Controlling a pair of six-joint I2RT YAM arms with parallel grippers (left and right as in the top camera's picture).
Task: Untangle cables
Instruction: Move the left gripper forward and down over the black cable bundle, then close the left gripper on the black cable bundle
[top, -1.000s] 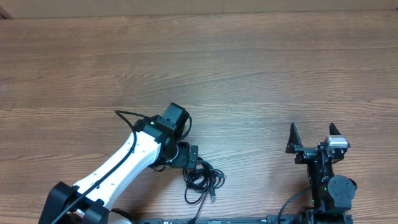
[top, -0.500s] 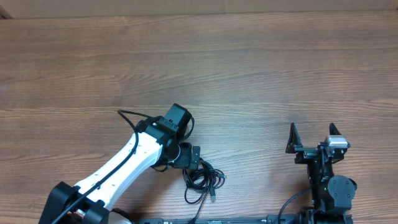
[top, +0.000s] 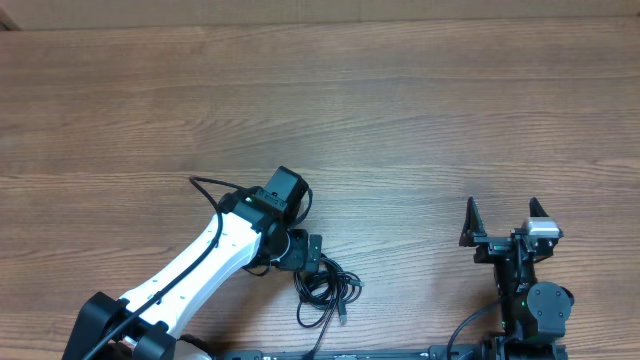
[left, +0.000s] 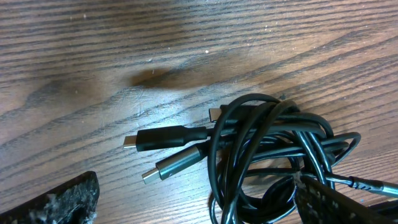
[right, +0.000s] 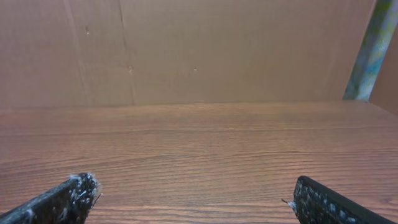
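Evidently we hold the left end effector (left: 198, 208) wide open over the table (left: 93, 50) so the bundled cables (left: 267, 155) just ahead fit inside.

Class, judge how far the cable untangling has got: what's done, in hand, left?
Nothing looks done: the cables lie in one knotted bundle, three plugs poking out. In hand: the left gripper is open over the bundle, gripping nothing. Left: all the separating; the right gripper sits open, apart.
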